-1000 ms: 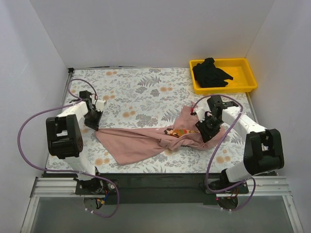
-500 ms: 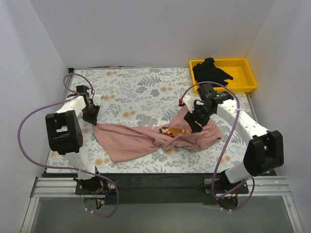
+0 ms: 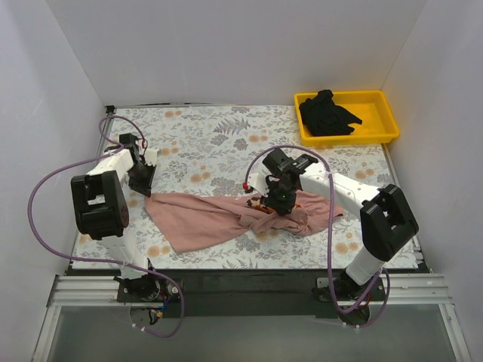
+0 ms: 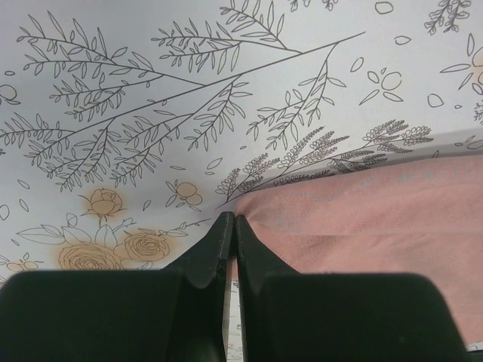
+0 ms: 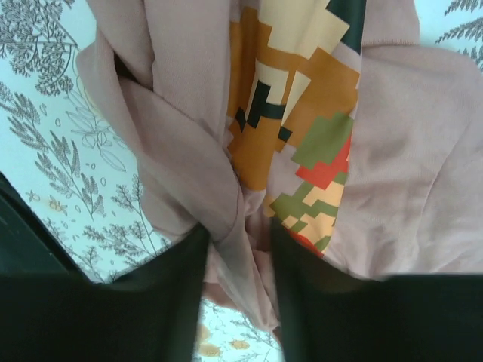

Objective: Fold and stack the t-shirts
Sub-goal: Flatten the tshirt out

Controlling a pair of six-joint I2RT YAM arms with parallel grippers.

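Observation:
The dusty pink t-shirt lies crumpled across the near middle of the table, with a colourful block print showing at its bunched right part. My left gripper is shut on the shirt's far left corner; in the left wrist view the pink cloth meets the closed tips. My right gripper is over the bunched middle, and in the right wrist view it is closing around a fold of pink cloth. The black t-shirt lies bunched in the bin.
The yellow bin stands at the far right corner. The floral table cover spreads under everything. White walls close in the left, back and right sides. Purple cables loop off both arms.
My right gripper has swept left and a little forward, leaving the shirt's right part bunched where it was. My left gripper first moved slightly back with the corner, then held still.

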